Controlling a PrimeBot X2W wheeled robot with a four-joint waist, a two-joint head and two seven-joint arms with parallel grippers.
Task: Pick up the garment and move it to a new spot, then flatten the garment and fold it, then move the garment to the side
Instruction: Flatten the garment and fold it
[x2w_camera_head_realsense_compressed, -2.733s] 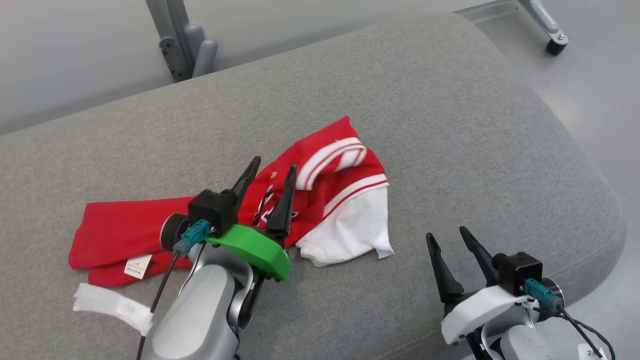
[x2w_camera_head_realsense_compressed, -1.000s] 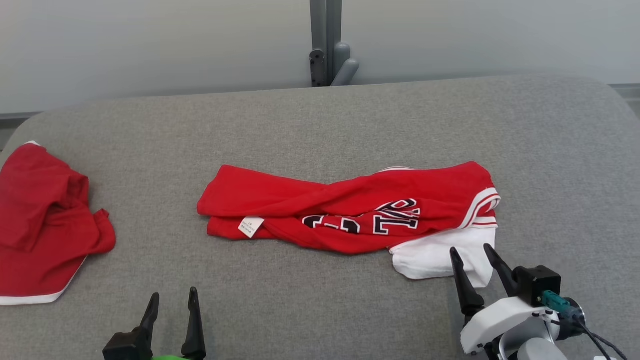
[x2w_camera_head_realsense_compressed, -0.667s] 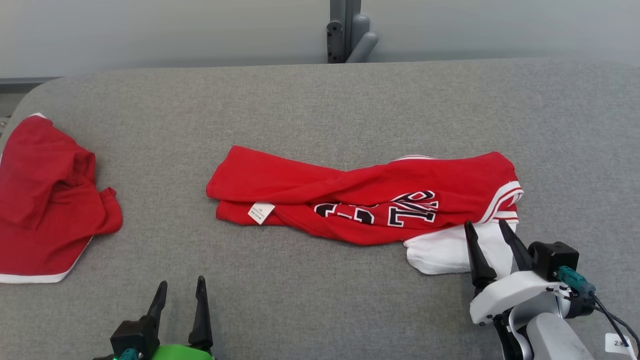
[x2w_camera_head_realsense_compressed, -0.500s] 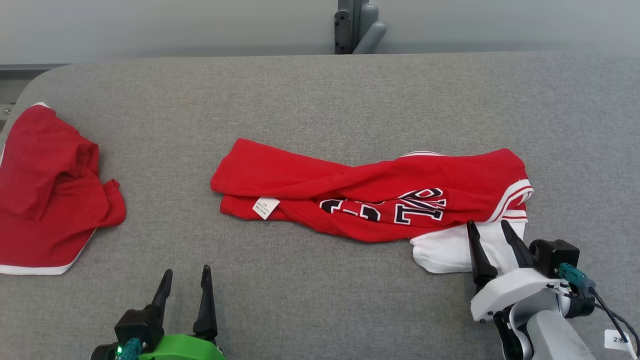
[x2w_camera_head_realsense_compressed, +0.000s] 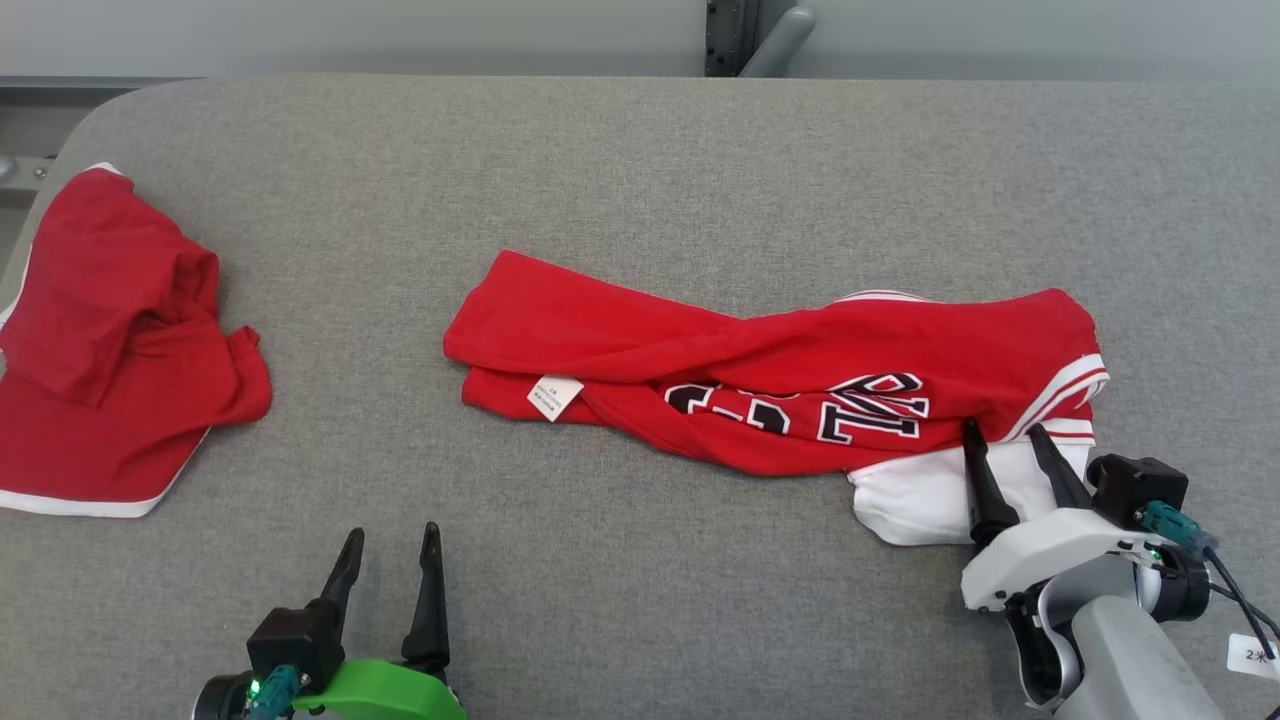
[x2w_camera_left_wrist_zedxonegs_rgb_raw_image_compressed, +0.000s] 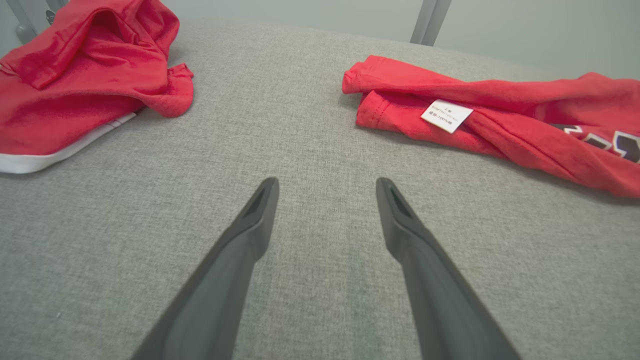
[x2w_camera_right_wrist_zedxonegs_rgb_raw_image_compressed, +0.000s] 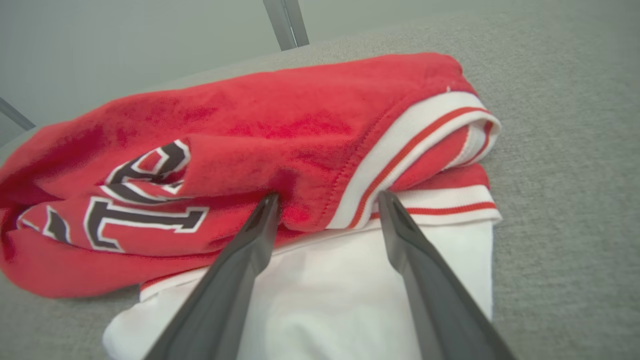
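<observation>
The garment (x2w_camera_head_realsense_compressed: 780, 385), a red jersey with dark white-edged lettering, lies in a long twisted bundle across the middle of the grey padded surface (x2w_camera_head_realsense_compressed: 600, 180), running left to right in the head view. A white label (x2w_camera_head_realsense_compressed: 555, 396) shows near its left end, and a white sleeve (x2w_camera_head_realsense_compressed: 920, 490) spills out under the striped trim at its right end

The right gripper (x2w_camera_head_realsense_compressed: 1002, 428) is at that right end with its jaws wide apart and nothing between them. In the right wrist view its two dark fingers (x2w_camera_right_wrist_zedxonegs_rgb_raw_image_compressed: 235, 280) reach over the white sleeve (x2w_camera_right_wrist_zedxonegs_rgb_raw_image_compressed: 325, 280), their tips at the edge of the red fold (x2w_camera_right_wrist_zedxonegs_rgb_raw_image_compressed: 280, 130); whether they touch the cloth I cannot tell

The left gripper (x2w_camera_head_realsense_compressed: 393, 531) sits at the near edge of the surface, jaws also spread and empty, over bare grey fabric, well apart from the garment

A second red garment (x2w_camera_head_realsense_compressed: 110, 340) with a white hem lies crumpled at the far left edge. A grey metal post (x2w_camera_head_realsense_compressed: 745, 35) stands behind the surface
</observation>
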